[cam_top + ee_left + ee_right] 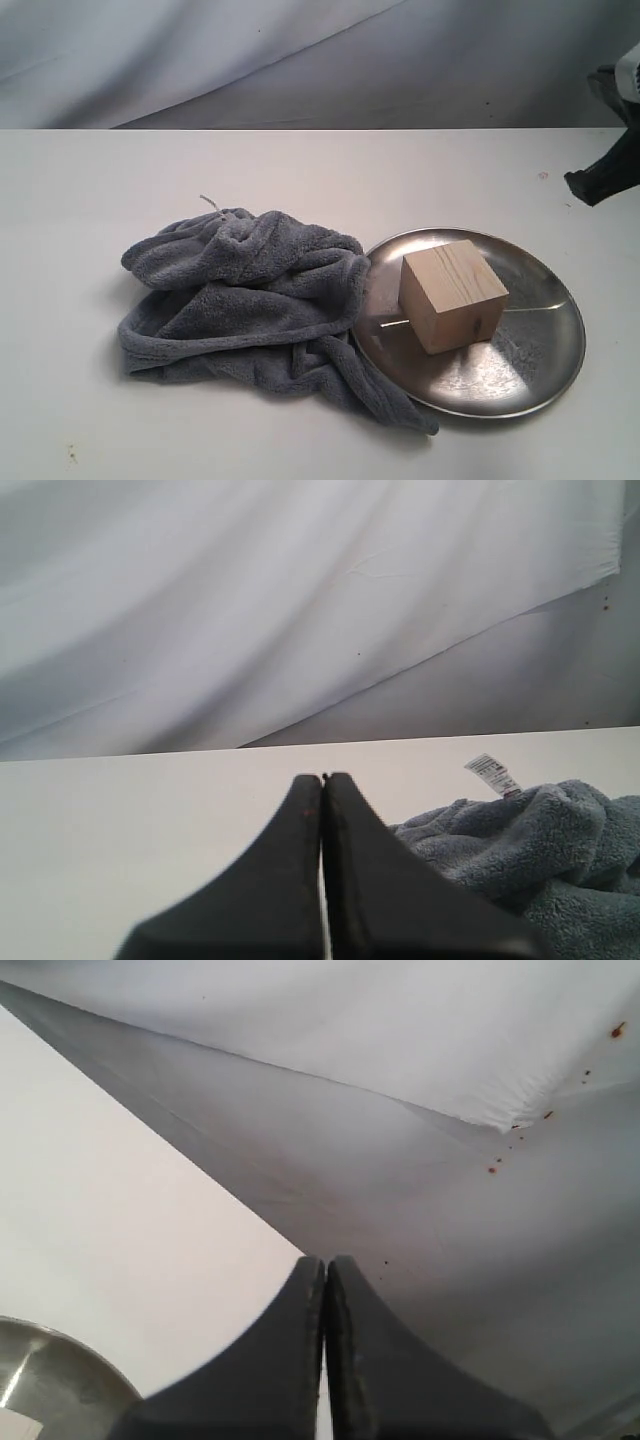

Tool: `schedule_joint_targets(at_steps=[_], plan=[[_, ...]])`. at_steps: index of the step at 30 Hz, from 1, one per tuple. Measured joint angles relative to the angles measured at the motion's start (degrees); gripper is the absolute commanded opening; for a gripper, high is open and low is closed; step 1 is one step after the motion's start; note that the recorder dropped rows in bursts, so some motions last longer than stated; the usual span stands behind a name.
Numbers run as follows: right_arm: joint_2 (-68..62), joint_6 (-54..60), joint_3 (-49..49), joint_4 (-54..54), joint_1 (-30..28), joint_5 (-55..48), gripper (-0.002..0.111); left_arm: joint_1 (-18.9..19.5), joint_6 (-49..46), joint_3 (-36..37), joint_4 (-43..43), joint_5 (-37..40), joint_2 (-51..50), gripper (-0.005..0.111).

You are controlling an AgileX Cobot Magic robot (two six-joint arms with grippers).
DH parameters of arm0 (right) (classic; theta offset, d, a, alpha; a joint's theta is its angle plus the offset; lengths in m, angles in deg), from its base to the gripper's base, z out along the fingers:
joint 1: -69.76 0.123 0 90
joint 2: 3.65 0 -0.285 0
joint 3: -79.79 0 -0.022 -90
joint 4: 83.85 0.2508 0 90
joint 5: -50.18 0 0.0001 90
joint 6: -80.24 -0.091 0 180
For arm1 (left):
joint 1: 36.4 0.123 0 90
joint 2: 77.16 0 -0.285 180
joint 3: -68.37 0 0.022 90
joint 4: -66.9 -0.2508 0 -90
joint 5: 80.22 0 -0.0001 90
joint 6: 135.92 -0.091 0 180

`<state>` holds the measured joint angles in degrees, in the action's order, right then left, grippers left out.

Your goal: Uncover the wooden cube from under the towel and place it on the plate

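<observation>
The pale wooden cube point(454, 295) stands uncovered on the left half of the round silver plate point(540, 350). The grey-blue fleece towel point(245, 305) lies crumpled to the plate's left, one edge lapping the rim; it also shows in the left wrist view as the towel point(540, 850) with a white label. My right gripper point(585, 188) hovers at the far right edge, raised and away from the plate, shut on nothing; in its wrist view the right gripper point(325, 1260) has its jaws pressed together and the plate point(50, 1375) shows at the corner. My left gripper point(323, 777) is shut and empty beside the towel; it is outside the exterior view.
The white table point(300, 170) stretches from the front to a grey-white draped backdrop point(300, 60) behind. A small speck point(543, 176) marks the tabletop near the right gripper.
</observation>
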<state>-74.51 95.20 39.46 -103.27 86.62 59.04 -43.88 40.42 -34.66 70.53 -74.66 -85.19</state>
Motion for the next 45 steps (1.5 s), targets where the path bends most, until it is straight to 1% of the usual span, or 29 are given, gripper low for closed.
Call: schedule_joint_targets(at_steps=[2, 5, 6, 9, 13, 18, 28, 33, 45], plan=[[2.97, -3.41, 0.00, -2.60, -1.43, -2.20, 0.000, 0.00, 0.00, 0.00, 0.00, 0.00, 0.00, 0.000], [8.54, -6.11, -0.74, -3.37, -4.37, -5.49, 0.000, 0.00, 0.00, 0.00, 0.00, 0.00, 0.00, 0.000], [12.40, -6.39, -2.09, -2.62, -6.01, -5.93, 0.000, 0.00, 0.00, 0.00, 0.00, 0.00, 0.00, 0.000], [17.93, -6.62, -5.01, 0.22, -8.53, -6.21, 0.000, 0.00, 0.00, 0.00, 0.00, 0.00, 0.00, 0.000], [25.01, -6.77, -9.50, 4.34, -10.93, -6.66, 0.000, 0.00, 0.00, 0.00, 0.00, 0.00, 0.00, 0.000], [33.12, -6.77, -14.94, 8.35, -11.14, -6.66, 0.000, 0.00, 0.00, 0.00, 0.00, 0.00, 0.00, 0.000], [45.94, -7.81, -23.55, 12.84, -11.14, -6.86, 0.000, 0.00, 0.00, 0.00, 0.00, 0.00, 0.00, 0.000], [49.90, -10.96, -24.80, 13.76, -11.14, -7.63, 0.000, 0.00, 0.00, 0.00, 0.00, 0.00, 0.00, 0.000], [59.17, -11.67, -24.80, 13.84, -11.14, -10.85, 0.000, 0.00, 0.00, 0.00, 0.00, 0.00, 0.00, 0.000]])
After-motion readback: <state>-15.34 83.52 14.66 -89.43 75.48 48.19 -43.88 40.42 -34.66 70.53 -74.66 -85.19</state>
